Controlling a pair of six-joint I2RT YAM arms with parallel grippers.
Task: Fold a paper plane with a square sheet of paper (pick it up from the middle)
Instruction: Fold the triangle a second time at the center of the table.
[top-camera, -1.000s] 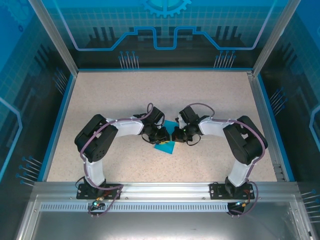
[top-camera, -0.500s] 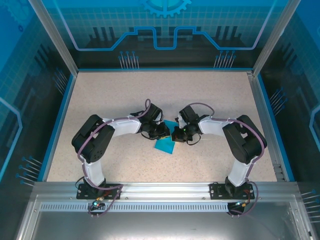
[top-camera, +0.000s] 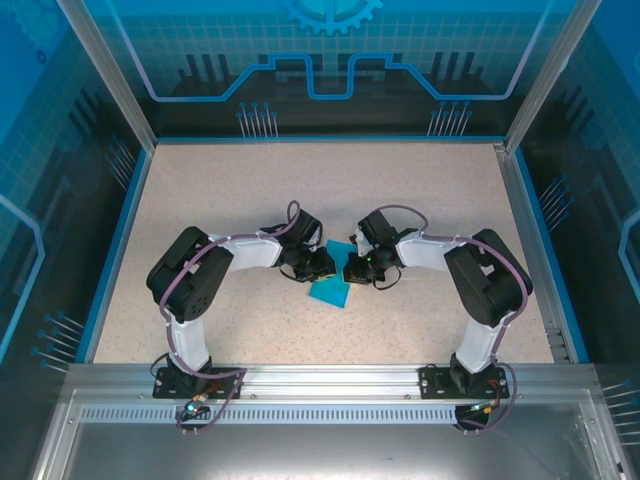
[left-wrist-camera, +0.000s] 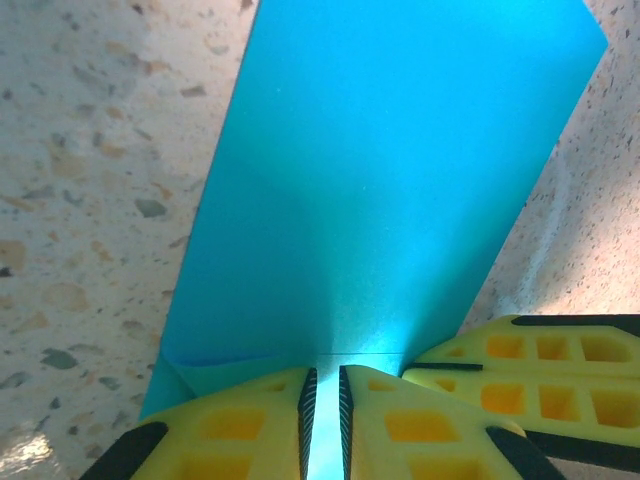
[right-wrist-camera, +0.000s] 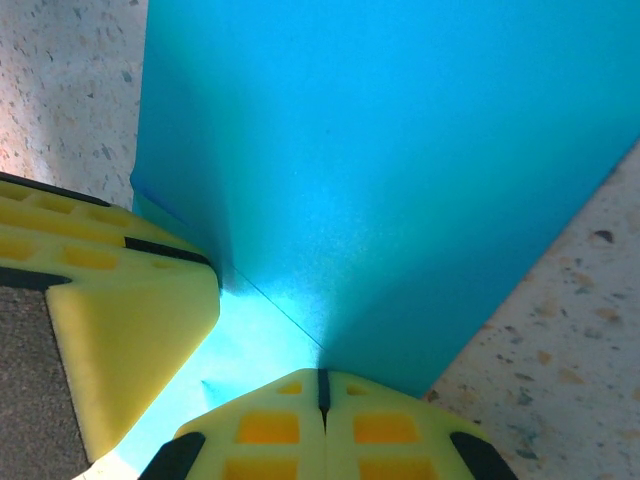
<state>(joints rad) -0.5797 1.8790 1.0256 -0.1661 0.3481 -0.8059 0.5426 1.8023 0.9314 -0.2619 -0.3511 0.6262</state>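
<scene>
A teal sheet of paper (left-wrist-camera: 390, 180) is lying under the left fingers (left-wrist-camera: 250, 425), which are being held almost together with the paper showing through the thin slit between them. The same sheet is being clamped by the right fingers (right-wrist-camera: 270, 430), pressed fully together just beside the left ones. The creased paper is lying on the speckled desk (top-camera: 220, 190). Seen from above, the sheet is being held near the desk's middle, its free corner pointing toward the near edge, with the left arm (top-camera: 250, 252) and right arm (top-camera: 430, 250) being bent inward toward it.
</scene>
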